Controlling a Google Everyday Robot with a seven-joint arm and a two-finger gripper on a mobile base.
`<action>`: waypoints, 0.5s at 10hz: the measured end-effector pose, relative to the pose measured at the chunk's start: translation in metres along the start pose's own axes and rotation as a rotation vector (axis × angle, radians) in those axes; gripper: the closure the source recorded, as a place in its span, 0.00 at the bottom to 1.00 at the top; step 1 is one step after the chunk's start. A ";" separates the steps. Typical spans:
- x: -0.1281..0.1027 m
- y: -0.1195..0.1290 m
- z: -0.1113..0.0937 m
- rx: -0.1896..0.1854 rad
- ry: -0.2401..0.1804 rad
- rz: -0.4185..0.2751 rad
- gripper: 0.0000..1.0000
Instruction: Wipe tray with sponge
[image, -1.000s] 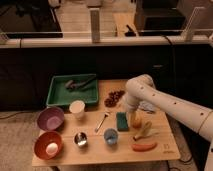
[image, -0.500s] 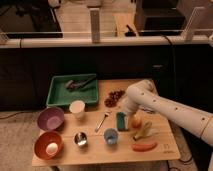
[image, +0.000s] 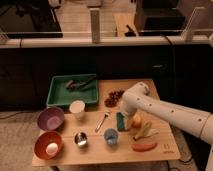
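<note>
Hovering tool (image: 125, 115) by sponge (image: 120, 123), tray (image: 60, 96) well apart

Tool (image: 127, 115) at sponge (image: 120, 122), tray (image: 58, 96) behind left, cup (image: 111, 136) before sponge

Robot test lab: white railing (image: 100, 42), dark partitions (image: 60, 62), prop-laden wooden table (image: 165, 146), pincer (image: 123, 113) low at the sponge (image: 120, 123).

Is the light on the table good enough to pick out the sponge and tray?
Camera view: warm, even light on the wooden table, dark beyond the rail; the large shallow green plastic tray reads plainly; the small flat dark teal-green sponge looks dim beside the gripper, which is low over the table's middle.
</note>
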 end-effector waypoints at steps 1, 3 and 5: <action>0.004 0.000 0.002 -0.001 0.011 0.012 0.20; 0.008 -0.002 0.007 -0.005 0.024 0.033 0.20; 0.016 -0.003 0.014 -0.017 0.032 0.074 0.20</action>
